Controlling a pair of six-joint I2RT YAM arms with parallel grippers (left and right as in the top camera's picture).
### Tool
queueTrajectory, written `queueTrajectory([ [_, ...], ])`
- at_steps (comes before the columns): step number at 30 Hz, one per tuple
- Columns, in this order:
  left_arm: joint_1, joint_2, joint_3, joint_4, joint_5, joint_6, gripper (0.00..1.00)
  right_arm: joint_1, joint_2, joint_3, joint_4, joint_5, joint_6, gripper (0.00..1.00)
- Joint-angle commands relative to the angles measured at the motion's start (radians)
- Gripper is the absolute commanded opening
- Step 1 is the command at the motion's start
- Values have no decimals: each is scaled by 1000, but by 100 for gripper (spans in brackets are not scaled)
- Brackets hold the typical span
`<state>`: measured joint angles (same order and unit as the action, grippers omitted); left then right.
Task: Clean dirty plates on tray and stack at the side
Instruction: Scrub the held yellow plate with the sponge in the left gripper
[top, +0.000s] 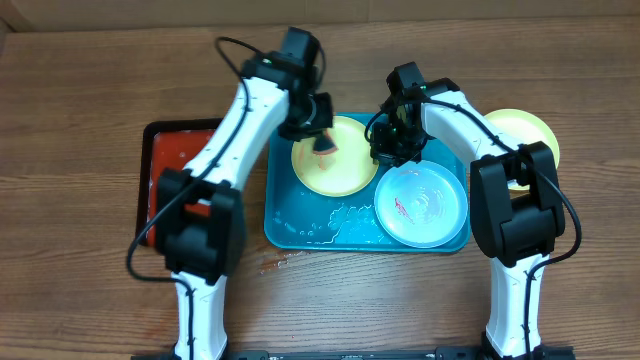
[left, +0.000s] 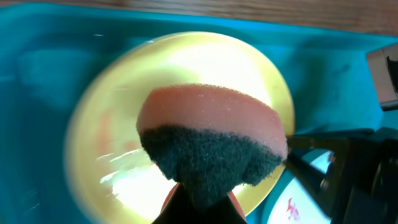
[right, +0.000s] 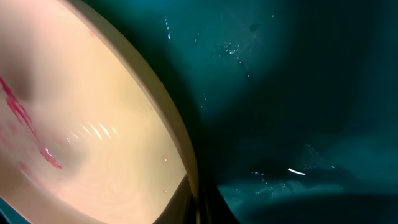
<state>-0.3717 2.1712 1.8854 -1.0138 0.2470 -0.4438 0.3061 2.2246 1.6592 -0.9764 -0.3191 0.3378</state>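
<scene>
Over the tray, left hand grips a sponge above the yellow-green plate; right hand apparently pinches its rim. Scrubbing pressure may wrench it loose.

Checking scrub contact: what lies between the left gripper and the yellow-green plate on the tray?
An orange sponge, dark scouring face, held by the left gripper over the plate: left wrist view.
</scene>
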Motion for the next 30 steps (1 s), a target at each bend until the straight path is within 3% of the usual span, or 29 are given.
queueTrajectory([
  [1, -40, 64, -1, 42, 64, -14, 4, 35, 11, -32, 3, 11, 37, 4],
  [10, -66, 170, -1, 76, 16, -37, 4, 75, 11, -32, -1, 101, 68, 4],
  [17, -32, 174, -1, 23, -143, -35, 4, 72, 11, -32, 11, 102, 82, 4],
  [25, -11, 174, 5, -87, -495, -35, 4, 72, 11, -32, 10, 104, 82, 4],
  [30, 13, 174, 52, -156, -505, -30, 4, 72, 11, -32, 10, 113, 82, 4],
])
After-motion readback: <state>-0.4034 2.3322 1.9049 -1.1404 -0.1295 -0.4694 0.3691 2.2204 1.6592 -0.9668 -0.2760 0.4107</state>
